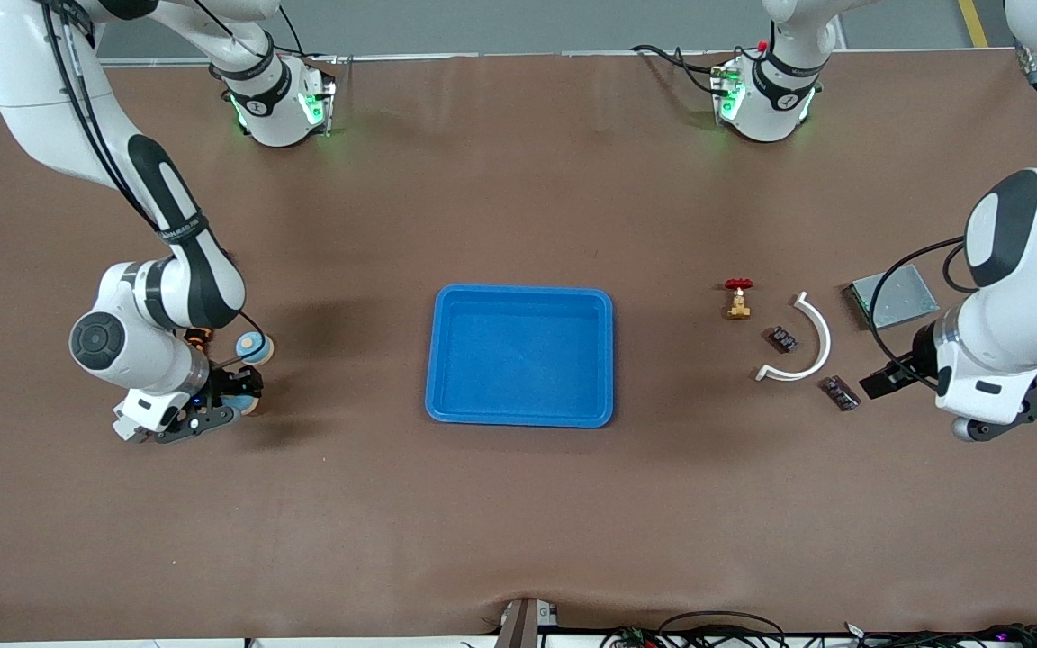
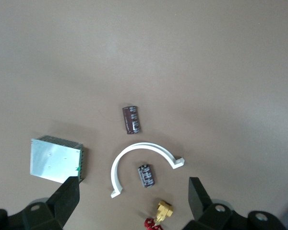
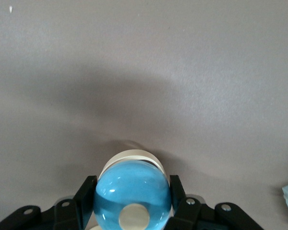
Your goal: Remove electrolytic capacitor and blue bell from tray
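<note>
Both task items are out of the tray [image 1: 520, 355], now empty. Right gripper [image 3: 133, 201] clamps the blue bell [image 3: 132, 194] low at the right arm's end, apparently for set-down. Left gripper [image 2: 134, 194] moves spread, empty, over the capacitors [image 2: 131, 119].

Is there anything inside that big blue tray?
Nothing shows in the blue tray; its whole floor is in view and bare. The right gripper holds a blue bell off at the table's end.

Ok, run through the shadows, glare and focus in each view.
Front view: soft dark shadows on the table beside the blue tray and around the right gripper; green lights glow at both bases. Left wrist view: even light, slight sheen on the grey metal plate. Right wrist view: broad shadow above the blue bell, small highlights on it.
</note>
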Available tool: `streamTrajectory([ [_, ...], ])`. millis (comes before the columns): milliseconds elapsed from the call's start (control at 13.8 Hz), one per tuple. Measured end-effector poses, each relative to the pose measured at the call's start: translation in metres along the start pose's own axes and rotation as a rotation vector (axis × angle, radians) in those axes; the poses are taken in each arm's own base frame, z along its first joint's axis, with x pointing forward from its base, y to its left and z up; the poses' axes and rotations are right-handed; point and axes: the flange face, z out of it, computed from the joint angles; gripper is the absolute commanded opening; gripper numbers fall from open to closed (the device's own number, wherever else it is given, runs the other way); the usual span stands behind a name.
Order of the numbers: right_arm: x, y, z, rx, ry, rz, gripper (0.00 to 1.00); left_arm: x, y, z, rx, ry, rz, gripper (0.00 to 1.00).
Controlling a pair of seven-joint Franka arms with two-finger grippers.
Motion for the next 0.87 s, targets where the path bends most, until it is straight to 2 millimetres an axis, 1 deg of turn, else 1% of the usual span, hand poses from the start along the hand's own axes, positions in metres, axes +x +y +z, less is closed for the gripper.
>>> streamTrajectory([
  [217,-0.004,-0.001,0.005,-0.008,0.030,0.000,0.00,-0.012,-0.009,-0.034,0.013,0.032,0.015,1.00],
  [362,-0.009,-0.003,0.012,-0.014,0.053,0.000,0.00,-0.018,-0.012,-0.050,0.009,0.055,0.027,1.00],
  [651,-0.009,-0.001,0.011,-0.021,0.070,0.003,0.00,-0.023,-0.018,-0.069,-0.006,0.061,0.041,1.00],
  [868,-0.007,0.004,0.008,-0.028,0.080,0.007,0.00,-0.020,-0.024,-0.082,-0.011,0.070,0.062,1.00],
])
